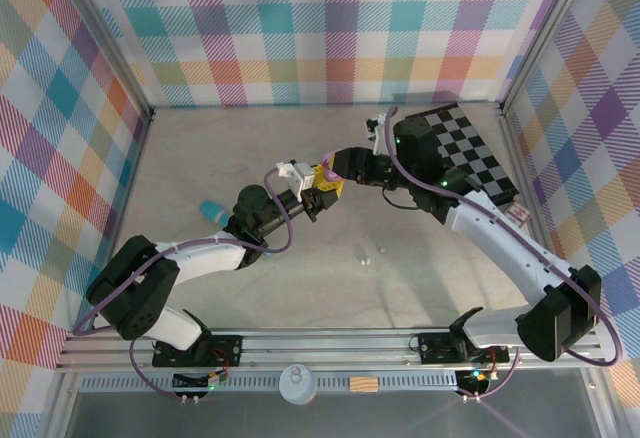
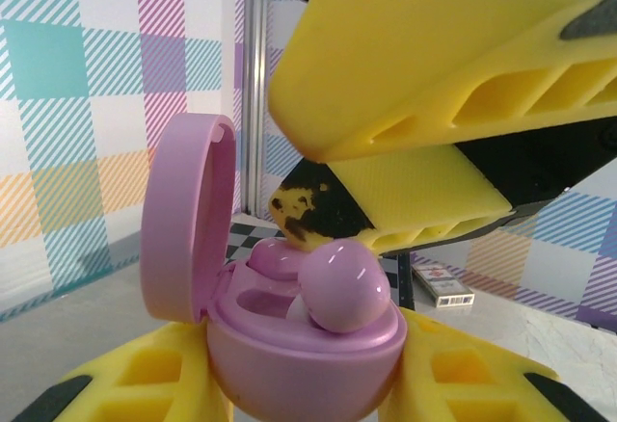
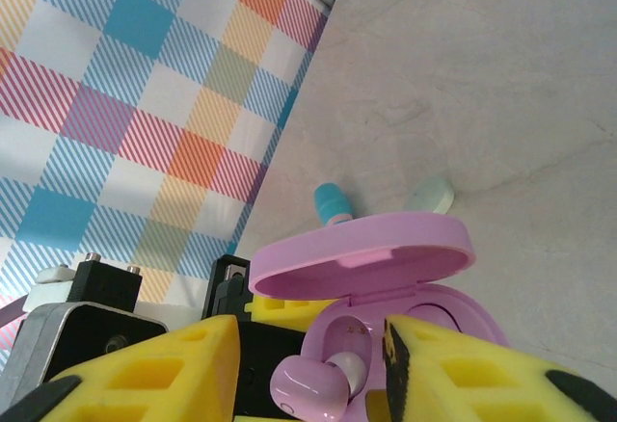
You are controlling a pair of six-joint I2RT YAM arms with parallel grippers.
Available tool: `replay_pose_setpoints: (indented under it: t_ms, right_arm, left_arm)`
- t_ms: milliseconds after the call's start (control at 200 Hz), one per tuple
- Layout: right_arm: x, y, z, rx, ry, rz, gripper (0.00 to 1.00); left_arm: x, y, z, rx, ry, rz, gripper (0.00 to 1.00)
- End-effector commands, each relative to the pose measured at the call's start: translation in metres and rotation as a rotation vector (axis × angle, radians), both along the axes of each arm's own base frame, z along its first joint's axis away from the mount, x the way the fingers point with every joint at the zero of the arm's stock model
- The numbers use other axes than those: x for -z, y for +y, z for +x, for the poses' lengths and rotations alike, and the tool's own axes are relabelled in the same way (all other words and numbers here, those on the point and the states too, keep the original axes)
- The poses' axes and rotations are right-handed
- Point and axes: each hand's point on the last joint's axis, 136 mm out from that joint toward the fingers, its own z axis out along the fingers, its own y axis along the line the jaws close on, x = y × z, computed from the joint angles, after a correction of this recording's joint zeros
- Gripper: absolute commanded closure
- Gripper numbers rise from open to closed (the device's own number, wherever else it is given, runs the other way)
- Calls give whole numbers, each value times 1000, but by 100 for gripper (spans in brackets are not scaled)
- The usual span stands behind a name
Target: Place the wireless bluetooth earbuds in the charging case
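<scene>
We are partway through the insertion. The purple case (image 2: 318, 359) is up off the counter (image 1: 200, 148), between the two arms. Its lid is swung open, and the left fingers (image 2: 125, 383) are pressed against its lower half from either side. That part looks settled: the case is presented and steady.

A purple bud (image 2: 342, 287) sits at the mouth of the near well. It rides high, with its rounded head above the rim, so we judge it started but not seated. The right gripper (image 3: 310, 330) is at the case with a finger on each side of the bud, and in the left wrist view one dark-smudged tip touches the top of it. We cannot tell whether those fingers are pinching the bud or merely standing around it.

The other well is hard to read — something pale purple shows there, but we cannot say if it is a bud or the well's own lining.

What we think is left is to press this bud home, fill the second well if it is empty, and perhaps close the lid. Small pale pieces (image 1: 365, 255) lie on the counter, too small to tell.
</scene>
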Motion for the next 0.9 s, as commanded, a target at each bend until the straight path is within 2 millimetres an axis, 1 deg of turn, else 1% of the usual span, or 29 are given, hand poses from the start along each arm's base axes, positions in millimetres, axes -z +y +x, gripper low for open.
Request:
replay_pose_setpoints:
  t_ms: [0, 90, 170, 345, 475, 555, 640, 710, 785, 895]
  right_arm:
    - [-10, -6, -8, -16, -67, -17, 52]
    - [-15, -5, -17, -81, -140, -36, 46]
    - [-22, -3, -29, -161, -226, -57, 45]
    - [-20, -16, -30, -185, -366, -246, 47]
    - [-24, -21, -35, -245, -571, -345, 48]
    - [-24, -19, -42, -315, -712, -372, 47]
    - [-23, -16, -49, -377, -842, -390, 44]
    - [-21, -15, -48, -393, -905, -412, 42]
    - [-16, -12, -53, -444, -990, -427, 39]
    - [-19, -8, -59, -488, -1080, -417, 40]
  left_arm:
    - [-30, 3, -9, 5, -81, -63, 85]
    - [-30, 4, -9, 5, -81, -61, 85]
    - [-29, 4, -9, 6, -81, -58, 85]
    - [-25, 3, -11, 13, -69, -50, 85]
    - [-22, 5, -11, 0, -64, -37, 85]
    - [-20, 6, -11, -3, -64, -26, 85]
    - [-18, 6, -12, -3, -63, -18, 85]
    - [-17, 7, -12, -5, -65, -16, 85]
    - [-16, 7, -12, -7, -68, -11, 85]
    - [-15, 7, -13, -4, -71, -1, 85]
